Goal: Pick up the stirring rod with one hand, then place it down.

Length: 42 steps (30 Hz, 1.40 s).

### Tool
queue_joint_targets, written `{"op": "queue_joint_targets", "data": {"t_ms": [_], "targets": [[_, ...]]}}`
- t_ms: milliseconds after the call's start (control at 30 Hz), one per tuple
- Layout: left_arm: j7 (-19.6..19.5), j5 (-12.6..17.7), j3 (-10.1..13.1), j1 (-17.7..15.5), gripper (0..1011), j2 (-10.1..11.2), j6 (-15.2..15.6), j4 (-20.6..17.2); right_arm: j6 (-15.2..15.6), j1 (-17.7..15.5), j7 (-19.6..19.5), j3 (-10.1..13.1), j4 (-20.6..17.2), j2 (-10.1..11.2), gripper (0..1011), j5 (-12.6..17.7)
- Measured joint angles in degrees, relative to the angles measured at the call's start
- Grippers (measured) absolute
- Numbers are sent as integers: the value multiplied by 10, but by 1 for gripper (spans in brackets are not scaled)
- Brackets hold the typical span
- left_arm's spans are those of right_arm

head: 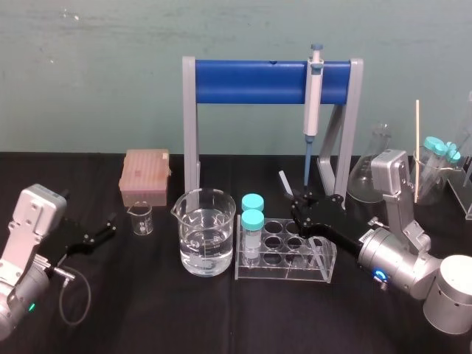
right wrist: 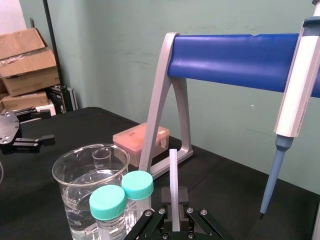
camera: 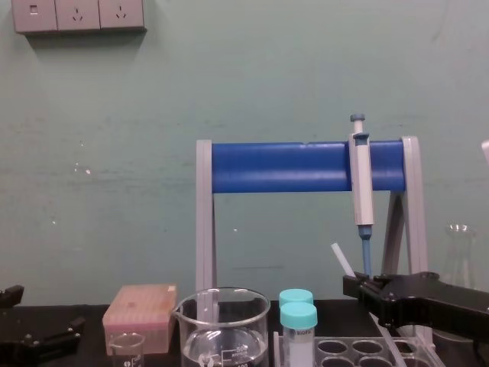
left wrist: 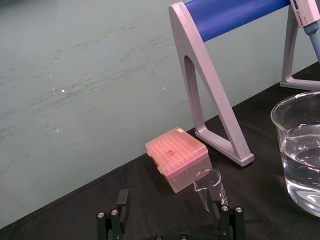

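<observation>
right claw (head: 299, 205) clenched on the stirring rod (right wrist: 173, 170): light, stiff, slick, brittle glass, best held mid-length; left claw (head: 105, 228) released, idle.

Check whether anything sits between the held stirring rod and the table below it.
Yes: the right gripper holds the stirring rod over the tube rack, which covers the table beneath. Left gripper rests at left.
</observation>
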Motion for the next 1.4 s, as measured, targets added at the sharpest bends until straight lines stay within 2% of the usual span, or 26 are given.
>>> {"op": "queue_joint_targets", "data": {"t_ms": [233,467,667,733,767,833,867,1067,1200,1400], "targets": [[0,0,0,0,1000,0,0,0,-23,1,-2,14,-8,-6,69,-13],[0,0,0,0,1000,0,0,0,-81,7,-12,31,-28,-19,69,-34],[0,0,0,0,1000,0,0,0,-155,9,-17,52,-39,-36,69,-44],[0,0,0,0,1000,0,0,0,-188,8,-17,59,-38,-43,69,-47],[0,0,0,0,1000,0,0,0,-209,7,-17,62,-34,-47,69,-48],[0,0,0,0,1000,0,0,0,-232,5,-12,67,-28,-52,69,-47],[0,0,0,0,1000,0,0,0,-232,5,-12,67,-28,-52,70,-47],[0,0,0,0,1000,0,0,0,-305,-3,3,83,5,-69,69,-39],[0,0,0,0,1000,0,0,0,-323,-4,20,89,26,-76,70,-21],[0,0,0,0,1000,0,0,0,-308,-11,32,96,42,-82,69,-7]]}}
